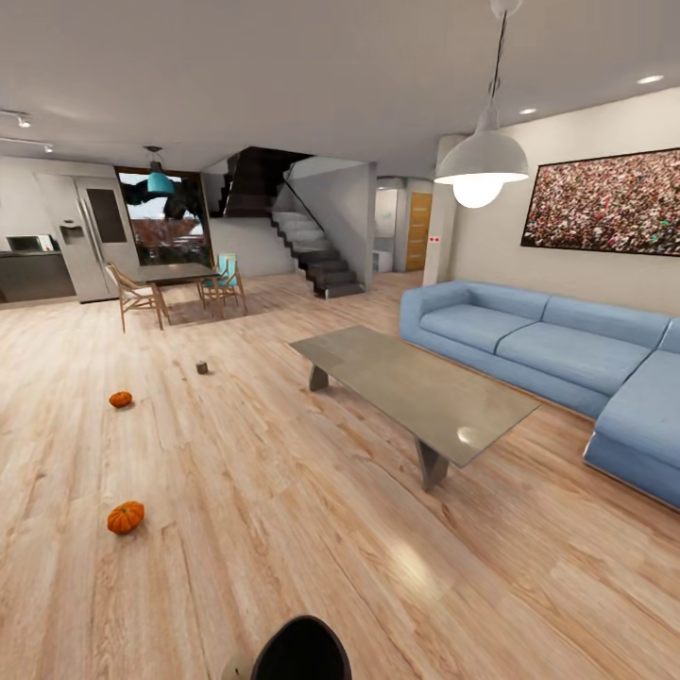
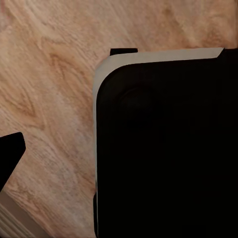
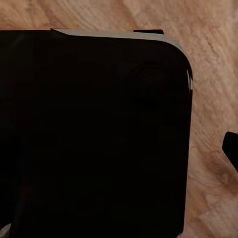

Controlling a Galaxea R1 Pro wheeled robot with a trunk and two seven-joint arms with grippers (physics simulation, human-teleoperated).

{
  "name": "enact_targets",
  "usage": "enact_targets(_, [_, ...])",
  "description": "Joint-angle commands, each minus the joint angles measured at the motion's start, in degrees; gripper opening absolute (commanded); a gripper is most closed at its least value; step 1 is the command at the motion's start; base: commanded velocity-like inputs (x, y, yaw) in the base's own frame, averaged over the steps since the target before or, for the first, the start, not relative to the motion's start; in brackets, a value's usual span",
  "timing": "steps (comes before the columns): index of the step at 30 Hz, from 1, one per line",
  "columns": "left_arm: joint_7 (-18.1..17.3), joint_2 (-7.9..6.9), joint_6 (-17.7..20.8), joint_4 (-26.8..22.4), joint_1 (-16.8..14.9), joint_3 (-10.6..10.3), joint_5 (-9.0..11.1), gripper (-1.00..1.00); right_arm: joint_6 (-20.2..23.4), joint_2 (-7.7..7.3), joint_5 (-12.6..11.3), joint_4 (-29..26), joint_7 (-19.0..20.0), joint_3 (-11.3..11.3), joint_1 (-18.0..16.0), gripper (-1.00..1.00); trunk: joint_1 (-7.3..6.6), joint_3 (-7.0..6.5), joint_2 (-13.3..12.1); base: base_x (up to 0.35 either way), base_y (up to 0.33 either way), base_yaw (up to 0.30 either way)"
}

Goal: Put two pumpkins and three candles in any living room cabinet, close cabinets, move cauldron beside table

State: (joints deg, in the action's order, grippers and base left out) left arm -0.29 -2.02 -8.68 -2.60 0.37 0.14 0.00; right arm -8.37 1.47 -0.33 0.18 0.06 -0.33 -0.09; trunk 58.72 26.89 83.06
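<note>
Nearest the head camera, the black cauldron is showing at the lower edge, on the plank floor. Both wrist cameras are pointing down past a black, rounded-cornered panel of the machine onto that same floor, which suggests to me that the arms are hanging tucked for driving. I cannot tell whether the left pincer or the right pincer is released or clenched, since neither picture is showing fingertips clearly; I see nothing being carried.

Two of the task's things are lying on the floor to my left: the nearer pumpkin and, well beyond it, the farther pumpkin. A small dark object is sitting farther off toward the dining chairs; it is too small for me to identify. I am not able to pick out any candles or the cabinet from here.

A long grey table is standing in the middle of the room beside the blue sofa, under a white hanging lamp.

I judge that I am surveying the living room before any collecting, and that the nearer pumpkin is the sensible first target, calling for a turn left and a low reach.
</note>
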Motion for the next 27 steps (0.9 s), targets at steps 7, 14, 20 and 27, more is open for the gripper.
enact_targets(7, [0.06,-0.01,-0.11,-0.04,0.04,0.04,0.08,1.0,-0.3,0.02,-0.05,0.02,0.03,-0.04,-0.01,1.0,0.01,0.04,0.02,0.037,0.0,0.0])
enact_targets(14, [0.12,0.05,-0.12,-0.04,0.06,0.04,-0.03,1.0,-0.29,0.02,-0.16,0.0,0.03,-0.11,-0.01,1.0,0.01,0.04,0.02,0.126,-0.009,0.0])
enact_targets(20, [0.29,0.05,-0.11,-0.04,0.07,-0.04,-0.15,1.0,-0.35,0.02,-0.1,-0.06,0.06,-0.03,-0.02,1.0,0.01,0.04,0.02,0.012,-0.131,0.0])
enact_targets(27, [0.29,0.08,-0.11,-0.04,0.06,-0.09,-0.08,1.0,-0.52,0.02,0.22,-0.39,0.03,0.05,0.0,1.0,0.01,0.04,0.02,-0.007,-0.054,0.08])
